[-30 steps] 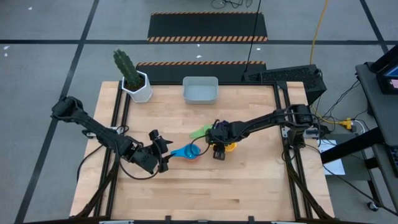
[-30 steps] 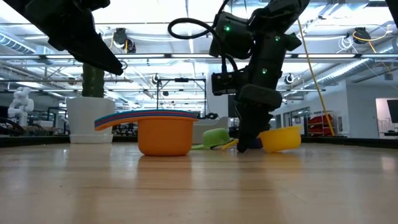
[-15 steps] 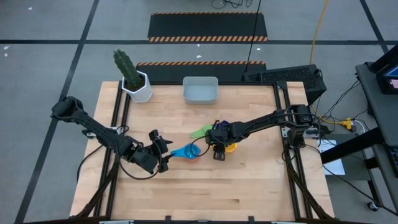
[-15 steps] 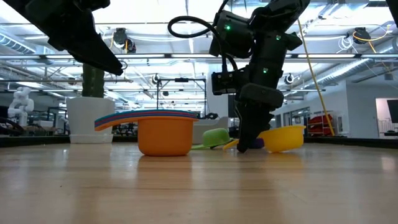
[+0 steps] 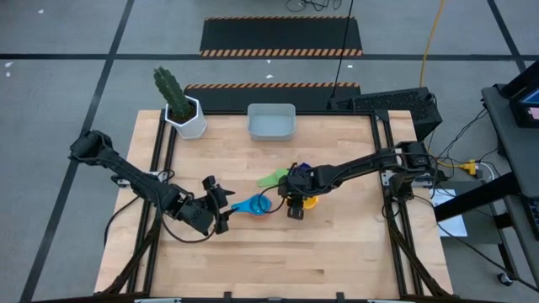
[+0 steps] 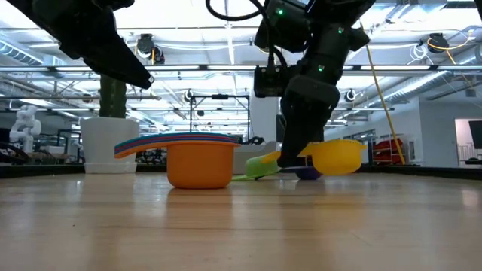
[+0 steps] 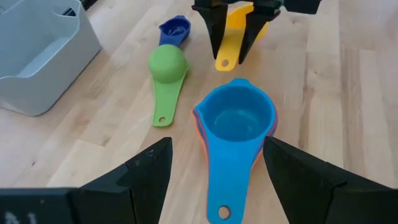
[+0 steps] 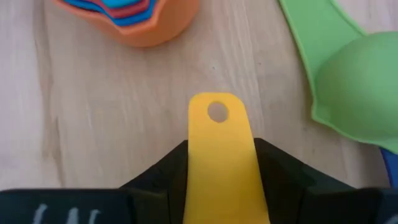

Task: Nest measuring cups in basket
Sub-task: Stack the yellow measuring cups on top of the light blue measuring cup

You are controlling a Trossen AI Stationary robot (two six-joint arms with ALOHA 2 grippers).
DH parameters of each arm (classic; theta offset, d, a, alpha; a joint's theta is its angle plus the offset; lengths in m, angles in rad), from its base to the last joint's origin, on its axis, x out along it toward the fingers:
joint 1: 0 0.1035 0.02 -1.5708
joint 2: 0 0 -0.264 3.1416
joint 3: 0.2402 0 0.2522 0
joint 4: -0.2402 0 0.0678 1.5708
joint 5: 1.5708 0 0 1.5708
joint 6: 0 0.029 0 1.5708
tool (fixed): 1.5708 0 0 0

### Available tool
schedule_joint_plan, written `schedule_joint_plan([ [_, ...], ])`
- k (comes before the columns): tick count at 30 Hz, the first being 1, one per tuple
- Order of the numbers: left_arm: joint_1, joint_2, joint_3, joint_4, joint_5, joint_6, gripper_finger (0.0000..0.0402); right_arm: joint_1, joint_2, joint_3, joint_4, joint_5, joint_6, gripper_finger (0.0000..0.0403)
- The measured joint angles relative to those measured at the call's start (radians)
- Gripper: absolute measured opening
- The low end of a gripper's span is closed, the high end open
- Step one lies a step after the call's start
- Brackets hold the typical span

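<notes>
A nested stack of cups, light blue on top [image 7: 235, 118] and orange outermost [image 6: 199, 162], stands on its base on the table. My left gripper [image 5: 221, 204] is open, its fingers well above the height of the stack's handle. My right gripper [image 5: 294, 204] is shut on the yellow cup [image 6: 337, 156]. The green cup [image 7: 168, 65] lies mouth down, with the dark blue cup [image 7: 175, 28] beside it. The pale grey-blue basket [image 5: 271, 123] stands at the far edge. My right gripper pinches the yellow cup's flat handle [image 8: 217, 143] between its two fingers [image 8: 163, 180], one on each long edge. The fingers come slanting down from above, lying along the handle. The holed free end [image 8: 217, 112] sticks out past the fingertips. The bowl [image 6: 337, 156] hangs tilted, clear of the table.
A white hexagonal cactus pot [image 5: 189, 118] stands at the far left corner, left of the basket. Bare wood lies along the near half of the table [image 5: 337, 261]. Dark frame rails run along the table's left and right sides.
My right gripper has risen and drawn slightly toward the stack, staying shut on the yellow handle. The yellow cup, which rested on the table a second ago, now hangs lifted clear and tilted.
</notes>
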Motion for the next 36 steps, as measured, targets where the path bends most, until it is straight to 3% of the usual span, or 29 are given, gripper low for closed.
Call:
schedule_joint_plan([
  [9,0.0,0.0,0.0,0.003,0.005,-0.002,0.0255,0.03,-0.003,0.0,0.048,0.011,0.022,0.0143],
  [24,0.005,0.0,0.0,-0.001,0.017,-0.008,0.0255,0.057,-0.117,0.003,0.158,0.048,0.113,0.0143],
  [36,0.005,-0.005,0.0,-0.019,0.013,-0.016,0.0255,0.104,-0.105,0.137,0.33,0.136,0.043,0.0143],
])
